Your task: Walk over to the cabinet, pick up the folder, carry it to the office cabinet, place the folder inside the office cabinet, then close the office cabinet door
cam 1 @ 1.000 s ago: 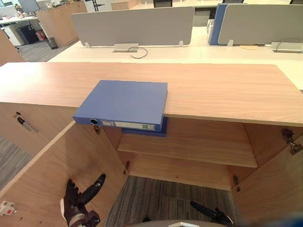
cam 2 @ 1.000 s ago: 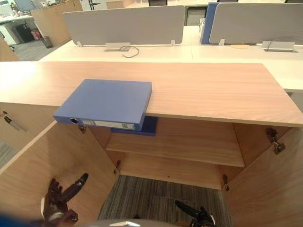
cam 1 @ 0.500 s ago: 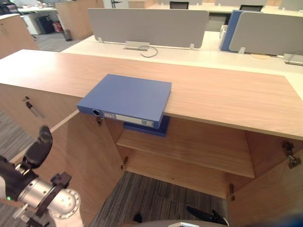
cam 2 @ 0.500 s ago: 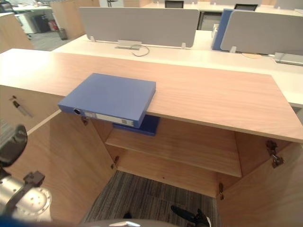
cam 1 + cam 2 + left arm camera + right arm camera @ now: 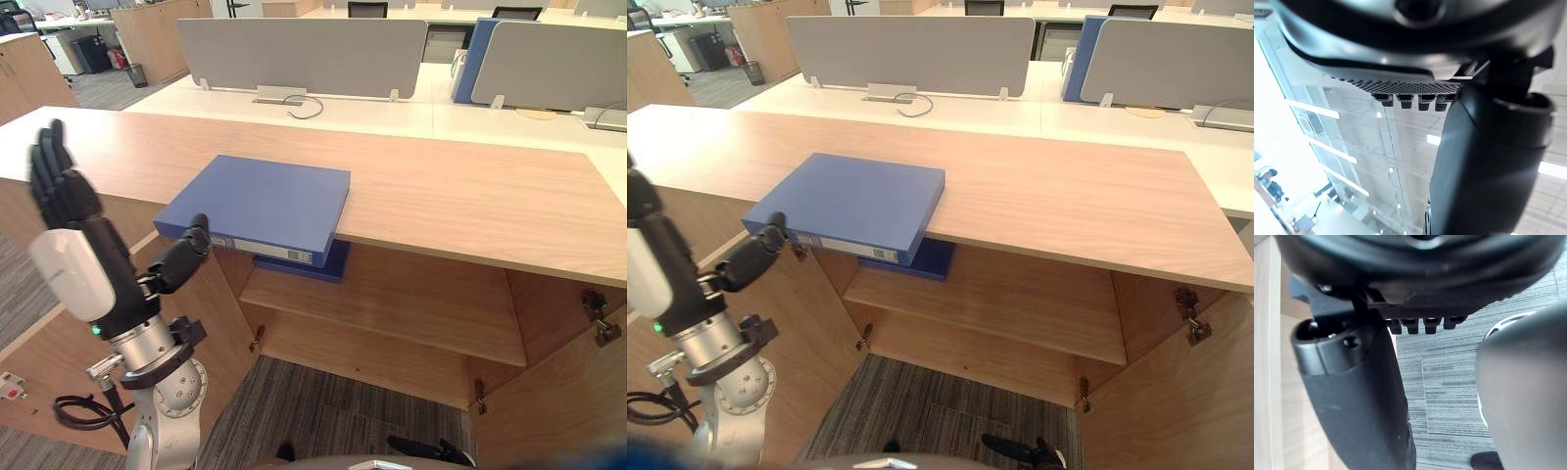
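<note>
**One folder on the cabinet top, not yet held**

One blue folder (image 5: 265,201) lies flat on the wooden top of the cabinet (image 5: 470,196). Its labelled spine faces the robot and juts out over the front edge, above the open compartment. A second folder (image 5: 309,266) lies on the shelf (image 5: 411,304) just below it. Both doors stand open, the left door (image 5: 220,323) beside the arm and the right door (image 5: 558,401) at the far side.

The left hand (image 5: 78,264) stands upright to the left of the folder, fingers (image 5: 54,181) straight and spread, holding nothing. Its thumb (image 5: 181,259) reaches out toward the near left corner of the spine. Whether the tip touches cannot be told from these views. The right hand (image 5: 426,450) hangs low at the bottom of the eye views; it is open.

The folder looks like a thick, rigid board binder, so it should stay flat when lifted rather than sag. Its weight depends on its contents, which are hidden. The smooth cover may be slippery under hard fingertips. The overhanging spine is probably the best hold: fingers on top, thumb underneath. A grip at one corner could let the far end swing down, so a hold nearer the middle of the spine, or support from the other hand, seems safer.
</note>
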`<state>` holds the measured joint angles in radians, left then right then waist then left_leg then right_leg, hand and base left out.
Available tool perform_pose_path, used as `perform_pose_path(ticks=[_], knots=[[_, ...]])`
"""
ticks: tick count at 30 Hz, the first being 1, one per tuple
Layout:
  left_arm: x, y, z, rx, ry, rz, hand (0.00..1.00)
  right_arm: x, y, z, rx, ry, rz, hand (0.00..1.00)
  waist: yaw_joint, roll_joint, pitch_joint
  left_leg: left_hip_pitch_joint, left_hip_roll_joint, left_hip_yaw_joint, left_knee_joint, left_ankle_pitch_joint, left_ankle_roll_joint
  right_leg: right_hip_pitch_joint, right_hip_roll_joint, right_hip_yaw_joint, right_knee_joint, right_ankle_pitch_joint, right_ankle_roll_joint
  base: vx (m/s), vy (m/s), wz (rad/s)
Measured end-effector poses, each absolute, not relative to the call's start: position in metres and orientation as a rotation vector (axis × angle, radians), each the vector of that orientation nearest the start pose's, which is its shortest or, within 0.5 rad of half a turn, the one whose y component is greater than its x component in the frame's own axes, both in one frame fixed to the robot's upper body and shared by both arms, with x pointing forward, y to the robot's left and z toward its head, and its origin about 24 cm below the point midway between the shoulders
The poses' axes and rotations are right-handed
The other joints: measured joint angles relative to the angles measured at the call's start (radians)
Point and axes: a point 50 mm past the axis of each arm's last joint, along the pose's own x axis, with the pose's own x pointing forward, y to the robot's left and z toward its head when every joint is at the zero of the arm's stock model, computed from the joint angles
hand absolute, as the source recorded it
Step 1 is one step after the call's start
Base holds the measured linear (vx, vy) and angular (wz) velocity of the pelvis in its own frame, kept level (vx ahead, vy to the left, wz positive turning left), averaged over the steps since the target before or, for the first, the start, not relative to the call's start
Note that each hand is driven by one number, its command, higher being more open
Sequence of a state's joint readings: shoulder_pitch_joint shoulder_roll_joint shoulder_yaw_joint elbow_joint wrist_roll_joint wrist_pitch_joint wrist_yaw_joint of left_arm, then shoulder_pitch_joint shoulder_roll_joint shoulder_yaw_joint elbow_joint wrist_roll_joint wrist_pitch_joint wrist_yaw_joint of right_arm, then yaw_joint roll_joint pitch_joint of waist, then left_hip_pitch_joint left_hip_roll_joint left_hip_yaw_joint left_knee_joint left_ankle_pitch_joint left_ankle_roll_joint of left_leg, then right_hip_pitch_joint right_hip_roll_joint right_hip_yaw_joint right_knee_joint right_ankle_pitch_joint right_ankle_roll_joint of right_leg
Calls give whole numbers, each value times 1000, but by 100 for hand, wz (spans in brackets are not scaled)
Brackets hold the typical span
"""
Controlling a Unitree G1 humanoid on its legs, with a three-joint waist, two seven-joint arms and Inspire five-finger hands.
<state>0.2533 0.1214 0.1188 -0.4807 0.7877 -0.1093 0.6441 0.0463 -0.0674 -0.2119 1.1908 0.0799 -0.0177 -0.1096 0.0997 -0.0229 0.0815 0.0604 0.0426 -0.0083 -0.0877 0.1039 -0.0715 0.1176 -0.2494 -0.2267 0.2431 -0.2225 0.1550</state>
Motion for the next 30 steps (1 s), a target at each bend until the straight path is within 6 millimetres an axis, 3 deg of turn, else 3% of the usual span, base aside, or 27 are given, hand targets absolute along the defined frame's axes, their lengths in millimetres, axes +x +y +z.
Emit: perform_pose_path(ticks=[7,16,30], knots=[[186,203,120,968,-552,584,100,86,-203,-167,-45,1186,-279,100,-2,-8,7,4,3,17,0,-1,-1,-11,2,17,8,-1,-1,-13,-5,-7],[186,204,120,1035,-571,502,100,87,-204,-167,-67,1185,-250,100,-2,-10,12,12,4,25,0,-1,-1,-11,1,30,11,-1,-2,-9,-1,-2],[191,229,90,1225,-398,443,100,85,-207,-167,-91,1191,-224,100,-3,-20,15,13,6,38,0,-2,-2,-22,3,46,13,-1,-2,-2,-1,-1]])
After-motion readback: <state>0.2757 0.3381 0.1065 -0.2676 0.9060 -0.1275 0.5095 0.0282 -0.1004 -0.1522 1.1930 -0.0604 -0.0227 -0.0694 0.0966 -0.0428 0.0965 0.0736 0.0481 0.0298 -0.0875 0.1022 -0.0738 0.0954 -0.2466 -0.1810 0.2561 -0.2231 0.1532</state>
